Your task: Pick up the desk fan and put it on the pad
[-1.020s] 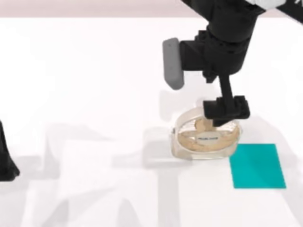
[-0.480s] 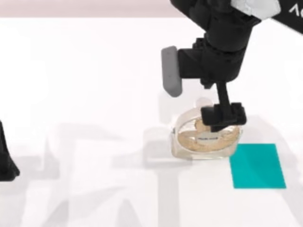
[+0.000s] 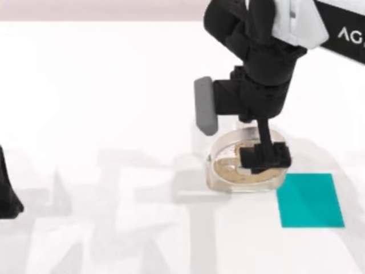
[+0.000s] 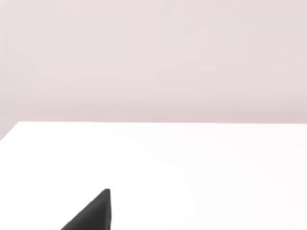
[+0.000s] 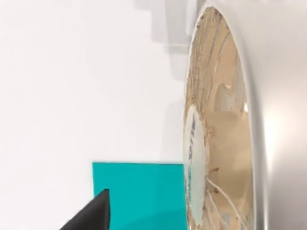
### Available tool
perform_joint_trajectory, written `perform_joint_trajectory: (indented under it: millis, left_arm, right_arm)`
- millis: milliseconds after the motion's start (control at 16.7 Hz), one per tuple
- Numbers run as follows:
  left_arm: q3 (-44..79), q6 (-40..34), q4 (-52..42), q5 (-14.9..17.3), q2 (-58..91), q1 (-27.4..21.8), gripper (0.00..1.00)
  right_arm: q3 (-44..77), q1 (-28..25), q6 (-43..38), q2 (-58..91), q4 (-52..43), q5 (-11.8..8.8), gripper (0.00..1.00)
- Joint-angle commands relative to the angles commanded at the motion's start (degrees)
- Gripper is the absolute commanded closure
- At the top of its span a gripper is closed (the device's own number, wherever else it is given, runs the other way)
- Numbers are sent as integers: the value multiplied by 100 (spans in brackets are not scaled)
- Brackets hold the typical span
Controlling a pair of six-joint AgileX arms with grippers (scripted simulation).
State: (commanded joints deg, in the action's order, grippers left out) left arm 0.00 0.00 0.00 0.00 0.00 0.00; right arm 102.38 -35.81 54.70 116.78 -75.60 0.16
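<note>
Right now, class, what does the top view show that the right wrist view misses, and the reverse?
Only the top view shows much of the right arm, its tool low over the desk fan, and the left arm parked at the table's left edge. Only the right wrist view shows the fan's blades and label close up. Both show the fan, the pad and the white table.

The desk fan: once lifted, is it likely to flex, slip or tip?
The desk fan looks rigid, given its solid ring frame. That smooth curved rim may slip in the right end effector. Its round body would probably tip or roll if released.
</note>
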Motion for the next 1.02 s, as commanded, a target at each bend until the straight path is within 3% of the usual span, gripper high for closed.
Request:
perform_joint_trajectory:
  millis: [60,840,1020]
  left_arm:
    - [0,0,0,0,0,0,0]
    - [0,0,0,0,0,0,0]
    - [0,0,0,0,0,0,0]
  right_arm:
    - [0,0,0,0,0,0,0]
    - [0,0,0,0,0,0,98]
    - [0,0,0,0,0,0,100]
